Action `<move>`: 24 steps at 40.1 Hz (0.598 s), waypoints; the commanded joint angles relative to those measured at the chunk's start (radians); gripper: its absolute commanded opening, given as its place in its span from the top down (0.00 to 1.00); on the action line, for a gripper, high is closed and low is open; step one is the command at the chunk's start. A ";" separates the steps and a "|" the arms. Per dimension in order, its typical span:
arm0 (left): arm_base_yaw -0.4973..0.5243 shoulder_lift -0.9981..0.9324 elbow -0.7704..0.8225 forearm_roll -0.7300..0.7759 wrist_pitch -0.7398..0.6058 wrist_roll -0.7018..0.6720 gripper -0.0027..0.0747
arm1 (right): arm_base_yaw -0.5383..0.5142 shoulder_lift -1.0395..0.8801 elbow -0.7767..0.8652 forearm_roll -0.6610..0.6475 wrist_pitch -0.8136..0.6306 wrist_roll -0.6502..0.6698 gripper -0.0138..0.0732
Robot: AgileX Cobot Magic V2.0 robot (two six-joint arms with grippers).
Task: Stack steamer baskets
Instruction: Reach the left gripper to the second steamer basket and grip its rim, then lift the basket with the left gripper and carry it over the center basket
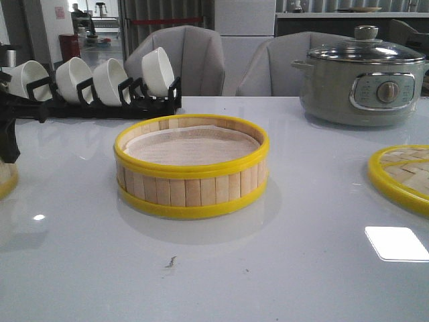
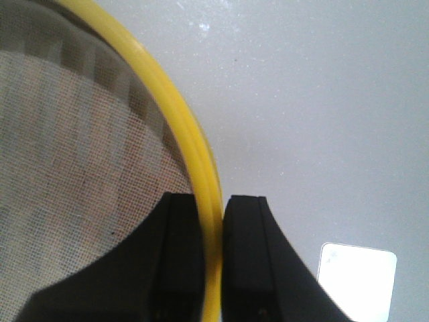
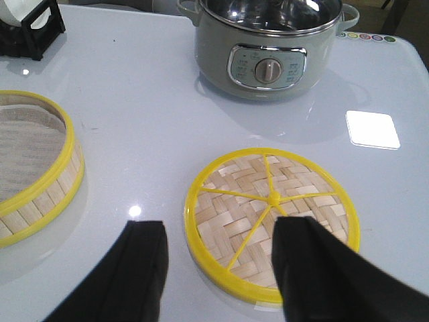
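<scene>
One steamer basket (image 1: 191, 168) with bamboo slat walls, yellow rims and a pale liner stands in the middle of the table. It also shows in the right wrist view (image 3: 33, 168). A second steamer basket shows only as a sliver at the left edge of the front view (image 1: 5, 181). In the left wrist view, my left gripper (image 2: 214, 208) is shut on this basket's yellow rim (image 2: 181, 127), one finger inside over the liner and one outside. My right gripper (image 3: 221, 225) is open and empty, hovering over the near edge of the woven lid (image 3: 271, 221).
The flat woven-bamboo lid (image 1: 402, 176) lies at the right edge of the table. A grey-green electric pot (image 1: 365, 80) with a glass lid stands at the back right. A black rack with white bowls (image 1: 94, 84) stands at the back left. Chairs stand behind the table.
</scene>
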 commanded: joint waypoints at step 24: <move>-0.405 -0.110 -0.423 -0.008 0.152 0.003 0.85 | 0.002 0.002 -0.039 -0.017 -0.082 -0.007 0.31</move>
